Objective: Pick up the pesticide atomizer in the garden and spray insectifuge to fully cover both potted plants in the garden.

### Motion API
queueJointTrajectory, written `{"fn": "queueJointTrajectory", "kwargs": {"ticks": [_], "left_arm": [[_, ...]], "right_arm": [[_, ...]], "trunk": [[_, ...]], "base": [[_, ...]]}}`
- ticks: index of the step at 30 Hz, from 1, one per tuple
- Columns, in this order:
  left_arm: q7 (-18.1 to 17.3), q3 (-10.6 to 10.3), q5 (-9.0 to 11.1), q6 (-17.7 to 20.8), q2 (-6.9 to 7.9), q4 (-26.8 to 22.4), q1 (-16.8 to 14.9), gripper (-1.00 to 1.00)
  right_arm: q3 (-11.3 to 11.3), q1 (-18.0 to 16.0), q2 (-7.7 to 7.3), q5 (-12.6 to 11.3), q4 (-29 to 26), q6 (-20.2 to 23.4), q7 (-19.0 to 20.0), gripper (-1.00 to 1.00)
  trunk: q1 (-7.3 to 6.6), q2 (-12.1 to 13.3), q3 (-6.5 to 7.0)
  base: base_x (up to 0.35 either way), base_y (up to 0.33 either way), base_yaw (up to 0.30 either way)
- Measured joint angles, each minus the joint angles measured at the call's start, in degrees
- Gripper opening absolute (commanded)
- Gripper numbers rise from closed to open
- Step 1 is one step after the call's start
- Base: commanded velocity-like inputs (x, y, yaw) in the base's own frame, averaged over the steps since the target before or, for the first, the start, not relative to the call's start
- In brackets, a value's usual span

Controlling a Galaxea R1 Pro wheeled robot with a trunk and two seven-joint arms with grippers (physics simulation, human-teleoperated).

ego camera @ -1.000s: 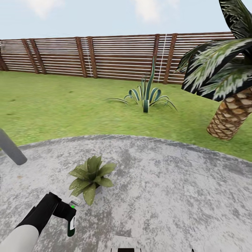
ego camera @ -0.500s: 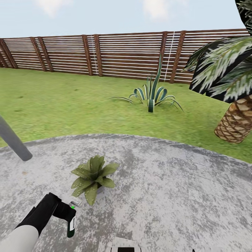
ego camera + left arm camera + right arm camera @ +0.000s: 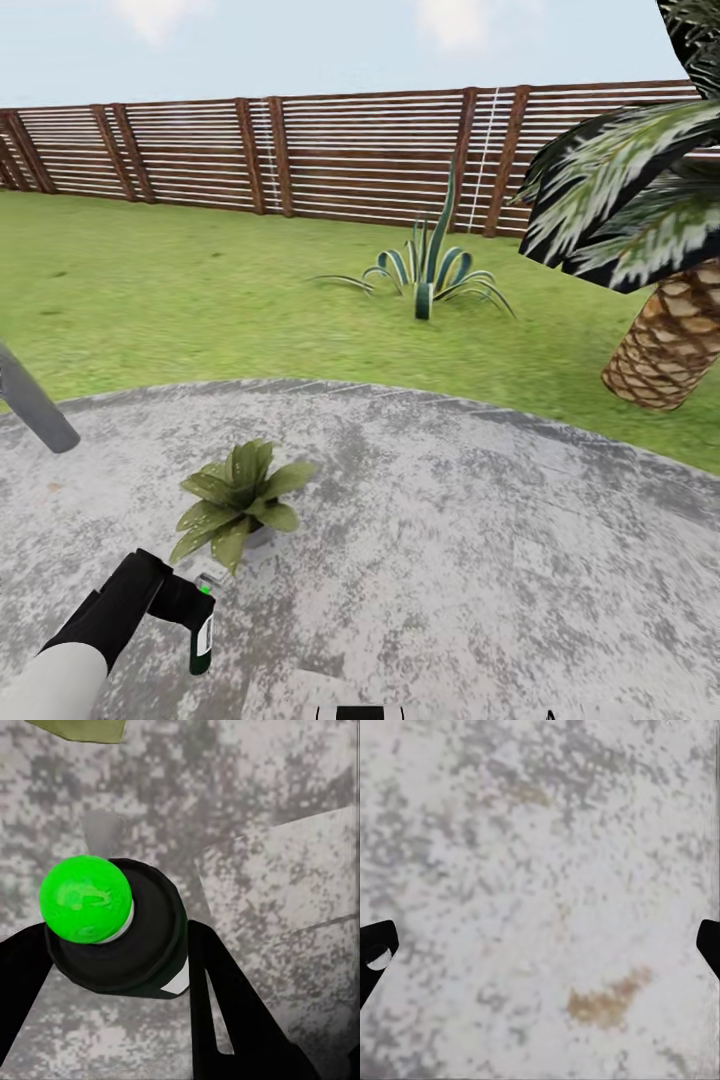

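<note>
Bright, even daylight, hardly any shadows, slightly soft simulator renders.

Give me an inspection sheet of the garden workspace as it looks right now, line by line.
Surface: round grey mottled paved patio, green lawn beyond.
Job's things: slim dark green-black atomizer bottle held upright in the left gripper; its bright green top shows in the left wrist view. One low rosette potted plant stands just ahead of the bottle, apart from it.
Clutter: nothing seen.
Grippers: left jaws closed on the bottle; right gripper open over bare paving, jaws wide apart.
Cables: nothing seen.
Surroundings: brown horizontal-slat wooden fence, striped long-leaved agave, palm tree, grey post.
</note>
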Motion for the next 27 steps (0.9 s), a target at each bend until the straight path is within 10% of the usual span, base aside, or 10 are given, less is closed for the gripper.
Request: {"fn": "queueJointTrajectory", "kwargs": {"ticks": [6, 9, 16, 21, 23, 27], "left_arm": [[-0.3, 0.2, 0.5, 0.3, -0.36, -0.2, -0.1, -1.0], [-3.1, -0.8, 0.5, 7.9, -0.79, -0.4, -1.0, -1.0], [-14.3, -8.2, -1.9, 18.4, 1.16, -1.9, -10.6, -1.0], [-23.3, -8.5, -12.4, 19.7, 1.57, -0.1, -17.9, -1.0], [-30.3, -8.4, -20.0, 19.7, 1.67, 3.7, -23.0, -1.0], [-37.5, -8.5, -25.7, 19.2, 1.94, 6.3, -25.9, -1.0]], "right_arm": [[-0.1, 0.0, 0.01, 0.0, 0.0, 0.0, -0.1, 1.0], [0.0, 0.0, 0.0, 0.0, 0.1, 0.0, 0.0, 1.0], [0.0, 0.0, -0.02, 0.0, 0.2, 0.0, 0.0, 1.0], [0.0, 0.0, -0.28, 0.2, 0.3, 0.0, 0.2, 1.0], [0.1, 0.0, -0.34, 0.2, 0.3, 0.0, 0.3, 1.0], [0.1, 0.0, -0.46, 0.2, 0.4, 0.0, 0.3, 1.0]], "trunk": [[0.0, 0.0, -0.42], [0.01, 0.0, -0.63], [0.0, 0.0, -1.03], [0.0, 0.0, -1.06], [0.0, 0.0, -1.05], [0.0, 0.0, -1.06]], "base": [[0.027, -0.1, 0.186], [0.001, -0.002, 0.188], [0.0, 0.0, 0.137], [0.0, 0.0, 0.007], [0.0, 0.0, 0.0], [0.0, 0.0, 0.0]]}}
